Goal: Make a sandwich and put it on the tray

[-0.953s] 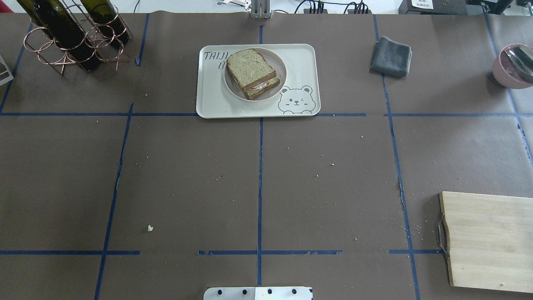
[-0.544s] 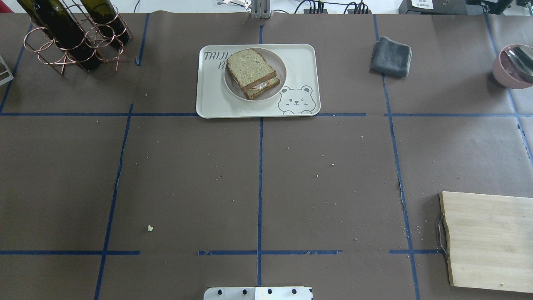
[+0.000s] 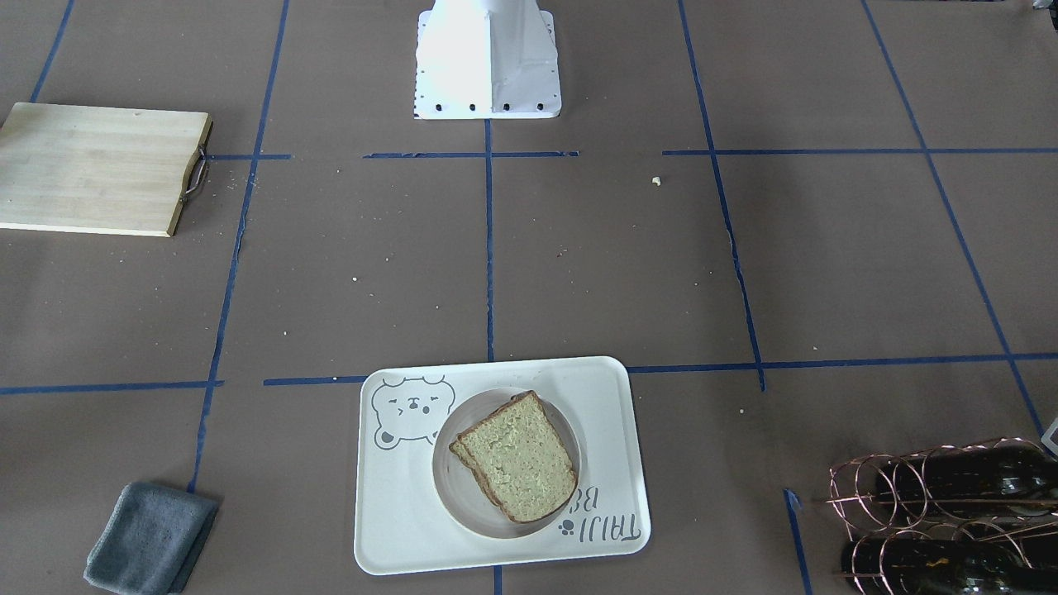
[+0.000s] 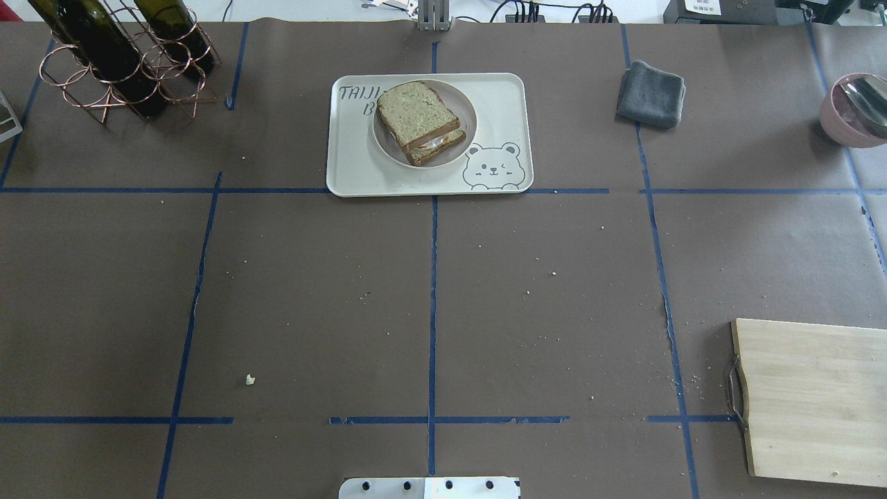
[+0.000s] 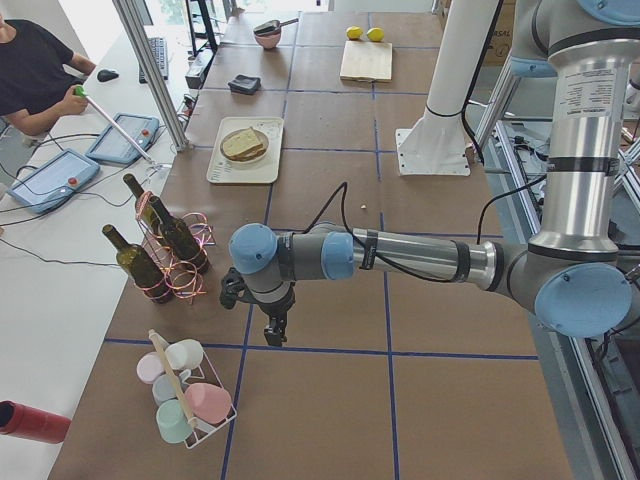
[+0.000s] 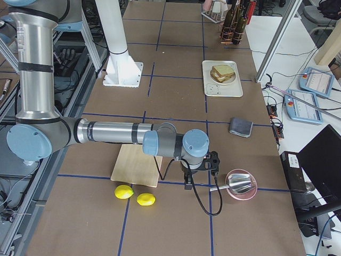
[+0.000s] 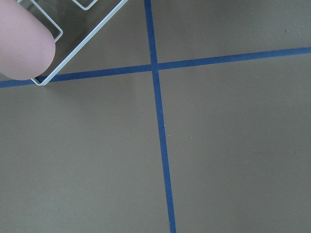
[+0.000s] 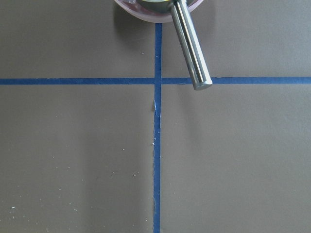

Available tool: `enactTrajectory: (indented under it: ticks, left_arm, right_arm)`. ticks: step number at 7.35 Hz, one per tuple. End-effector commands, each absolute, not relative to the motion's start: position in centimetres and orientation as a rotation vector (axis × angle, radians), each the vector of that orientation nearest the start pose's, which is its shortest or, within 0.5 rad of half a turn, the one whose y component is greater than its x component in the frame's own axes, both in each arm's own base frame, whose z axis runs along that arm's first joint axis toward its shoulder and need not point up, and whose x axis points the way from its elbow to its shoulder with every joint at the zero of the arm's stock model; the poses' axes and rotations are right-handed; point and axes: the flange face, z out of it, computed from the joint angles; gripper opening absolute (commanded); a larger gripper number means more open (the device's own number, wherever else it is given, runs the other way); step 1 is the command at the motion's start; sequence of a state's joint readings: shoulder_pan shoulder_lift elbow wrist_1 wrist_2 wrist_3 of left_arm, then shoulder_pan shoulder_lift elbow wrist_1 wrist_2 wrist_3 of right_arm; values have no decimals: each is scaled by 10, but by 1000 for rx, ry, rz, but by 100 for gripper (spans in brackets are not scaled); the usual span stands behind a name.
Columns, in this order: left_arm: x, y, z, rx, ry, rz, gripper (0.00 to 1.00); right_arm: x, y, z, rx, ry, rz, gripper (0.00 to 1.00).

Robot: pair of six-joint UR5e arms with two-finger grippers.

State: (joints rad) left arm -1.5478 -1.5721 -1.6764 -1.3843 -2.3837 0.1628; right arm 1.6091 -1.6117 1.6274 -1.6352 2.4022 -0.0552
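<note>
The sandwich (image 4: 418, 118), two brown-crusted bread slices with white egg showing at the edge, lies on a round white plate (image 4: 468, 114) on the cream bear tray (image 4: 502, 97) at the table's far middle. It also shows in the front-facing view (image 3: 517, 459) on the tray (image 3: 397, 529). Both arms are away from it. My left gripper (image 5: 272, 330) hangs over bare table beside the wine rack, seen only in the left side view. My right gripper (image 6: 187, 184) hangs by the pink bowl, seen only in the right side view. I cannot tell whether either is open or shut.
A copper wine rack with bottles (image 4: 118, 59) stands far left. A grey cloth (image 4: 650, 93) and a pink bowl with a metal ladle (image 4: 856, 111) are far right. A wooden cutting board (image 4: 814, 398) lies near right, with two lemons (image 6: 136, 196) beside it. A cup basket (image 5: 190, 400) stands by the left arm.
</note>
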Motion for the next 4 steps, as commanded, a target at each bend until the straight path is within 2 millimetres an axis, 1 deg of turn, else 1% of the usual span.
enactTrajectory:
  ticks: [1, 4]
  left_arm:
    - [-50, -486, 622, -17, 816, 143, 100]
    - [-50, -489, 618, -12, 815, 145, 100]
  right_arm:
    - [78, -469, 652, -4, -832, 3, 100]
    - [78, -471, 650, -2, -832, 2, 100]
